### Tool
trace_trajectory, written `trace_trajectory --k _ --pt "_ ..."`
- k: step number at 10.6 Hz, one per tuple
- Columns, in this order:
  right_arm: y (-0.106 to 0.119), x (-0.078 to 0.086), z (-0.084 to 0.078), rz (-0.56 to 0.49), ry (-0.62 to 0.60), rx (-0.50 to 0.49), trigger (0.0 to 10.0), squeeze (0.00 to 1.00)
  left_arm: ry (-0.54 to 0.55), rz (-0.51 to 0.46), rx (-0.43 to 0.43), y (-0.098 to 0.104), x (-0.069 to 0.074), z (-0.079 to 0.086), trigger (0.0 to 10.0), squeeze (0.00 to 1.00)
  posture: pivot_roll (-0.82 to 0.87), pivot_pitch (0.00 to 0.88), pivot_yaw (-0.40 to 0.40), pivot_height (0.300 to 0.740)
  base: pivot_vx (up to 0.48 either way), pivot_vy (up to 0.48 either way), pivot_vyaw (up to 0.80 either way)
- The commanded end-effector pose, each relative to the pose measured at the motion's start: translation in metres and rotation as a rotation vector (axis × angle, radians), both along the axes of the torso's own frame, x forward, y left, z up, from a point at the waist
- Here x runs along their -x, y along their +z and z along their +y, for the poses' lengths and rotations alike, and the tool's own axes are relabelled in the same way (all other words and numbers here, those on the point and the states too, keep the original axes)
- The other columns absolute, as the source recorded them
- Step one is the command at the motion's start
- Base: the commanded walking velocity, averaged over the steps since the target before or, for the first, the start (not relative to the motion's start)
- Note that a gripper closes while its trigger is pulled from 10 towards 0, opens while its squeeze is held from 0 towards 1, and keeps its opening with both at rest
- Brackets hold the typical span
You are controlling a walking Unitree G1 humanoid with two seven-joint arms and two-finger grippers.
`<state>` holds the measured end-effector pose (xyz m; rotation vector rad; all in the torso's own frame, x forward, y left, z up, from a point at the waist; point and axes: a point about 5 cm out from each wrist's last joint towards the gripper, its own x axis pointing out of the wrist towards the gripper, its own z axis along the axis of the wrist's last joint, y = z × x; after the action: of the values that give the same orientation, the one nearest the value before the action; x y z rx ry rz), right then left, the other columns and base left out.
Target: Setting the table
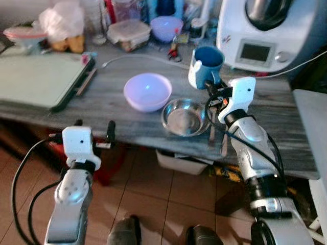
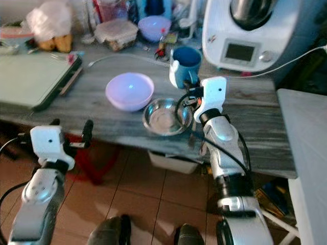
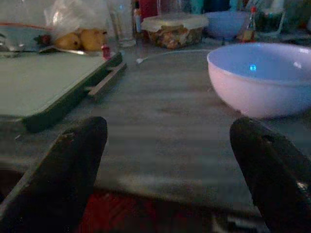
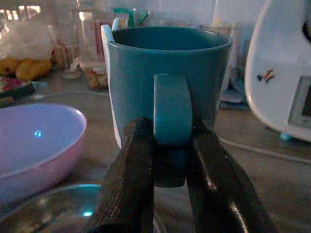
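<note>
Nearest the camera, below the surface's (image 1: 286,148) near edge, the left pincer (image 1: 94,131) hangs released, its two black fingers spread wide and pointing at the grey wood. Just past that edge sits a steel bowl (image 1: 185,117), with two pieces of cutlery (image 1: 217,140) lying to its right, partly under the right arm. Left of the steel bowl and a little farther stands a pink bowl (image 1: 147,91). Right of it and farther, the right pincer (image 4: 167,167) is clenched on the handle of a blue mug (image 4: 167,85), a finger on each side. At the far left lies a green cutting board (image 1: 43,79). Farthest right stands a white kitchen machine (image 1: 265,33), with containers and a bag of fruit along the back.
</note>
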<state>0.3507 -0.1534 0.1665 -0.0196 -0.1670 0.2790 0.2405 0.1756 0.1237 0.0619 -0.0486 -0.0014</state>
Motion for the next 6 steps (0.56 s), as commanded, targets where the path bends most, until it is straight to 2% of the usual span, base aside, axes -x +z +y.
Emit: trace_trajectory --k 1,6 --pt "0.008 -0.003 -0.001 -0.04 -0.001 -0.004 10.0 0.0 -0.012 0.004 -0.013 0.003 0.003 0.001 10.0 0.0 0.1 0.198 0.027 0.74 0.0 0.0 0.0" --pt "0.014 -0.017 -0.006 -0.073 -0.025 0.022 10.0 0.0 -0.031 0.031 -0.031 0.007 0.01 0.004 10.0 0.0 0.13 0.233 0.053 0.74 0.0 0.0 0.0"
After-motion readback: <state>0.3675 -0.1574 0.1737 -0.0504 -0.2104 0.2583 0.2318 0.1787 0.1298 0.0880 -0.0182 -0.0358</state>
